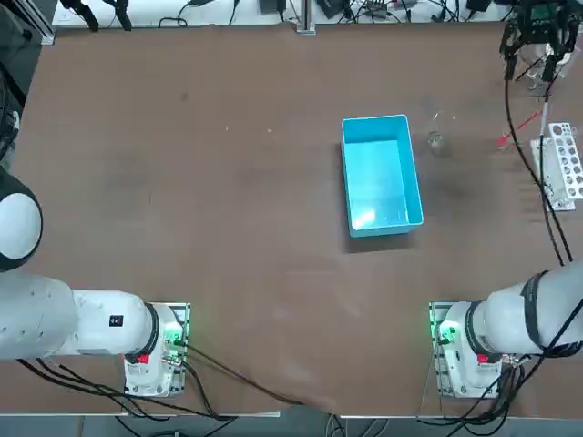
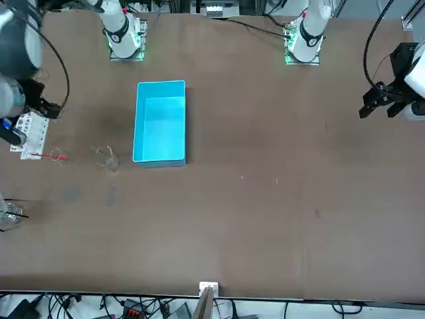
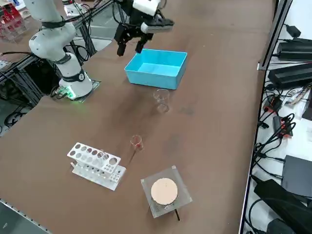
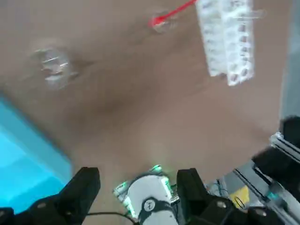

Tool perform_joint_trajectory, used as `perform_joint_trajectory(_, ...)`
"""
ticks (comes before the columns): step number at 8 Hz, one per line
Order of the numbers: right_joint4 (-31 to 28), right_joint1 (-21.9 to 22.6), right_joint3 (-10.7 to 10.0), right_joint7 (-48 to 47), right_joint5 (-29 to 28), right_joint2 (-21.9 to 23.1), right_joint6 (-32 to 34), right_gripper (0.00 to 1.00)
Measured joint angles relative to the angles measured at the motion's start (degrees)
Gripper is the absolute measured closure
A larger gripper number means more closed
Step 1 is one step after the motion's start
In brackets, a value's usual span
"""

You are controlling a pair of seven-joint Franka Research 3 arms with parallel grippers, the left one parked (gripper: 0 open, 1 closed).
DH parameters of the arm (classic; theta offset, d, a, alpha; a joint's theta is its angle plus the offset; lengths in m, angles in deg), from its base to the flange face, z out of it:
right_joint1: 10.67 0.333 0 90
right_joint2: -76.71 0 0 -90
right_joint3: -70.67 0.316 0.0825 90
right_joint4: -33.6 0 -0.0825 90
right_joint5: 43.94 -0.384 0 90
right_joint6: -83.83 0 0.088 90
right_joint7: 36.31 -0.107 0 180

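Right gripper (image 1: 533, 60) at far right edge, near white rack (image 1: 562, 168); perhaps a glass (image 1: 435, 140) beside blue bin (image 1: 381, 173)

Right arm stretched forward, claw aloft and spread.
The white, jointed right arm (image 3: 51, 29) rises from its green-lit base (image 1: 455, 350), bends at the elbow and reaches far ahead on the robot's own right side. Its black two-finger claw (image 3: 129, 48) hangs in the air well forward of that base, pointing downward at a slight tilt. The two black fingers (image 4: 86, 185) stand wide apart, and nothing sits between them.
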State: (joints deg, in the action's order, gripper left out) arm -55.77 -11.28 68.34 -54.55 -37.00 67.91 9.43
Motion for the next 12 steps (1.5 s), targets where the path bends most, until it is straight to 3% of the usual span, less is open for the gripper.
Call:
perform_joint_trajectory(3,0.1,-2.3,0.6,18.3,-7.6,4.8,-10.4,0.00)
perform_joint_trajectory(5,0.1,-1.4,4.4,20.4,-6.9,7.8,-13.9,0.00)
perform_joint_trajectory(6,-0.3,-0.7,5.1,20.6,-6.4,8.5,-13.9,0.00)
perform_joint_trajectory(9,-5.6,0.2,4.7,20.7,-5.7,8.8,-14.6,0.00)
perform_joint_trajectory(12,-6.6,1.5,2.8,20.8,-5.7,9.9,-15.3,0.00)
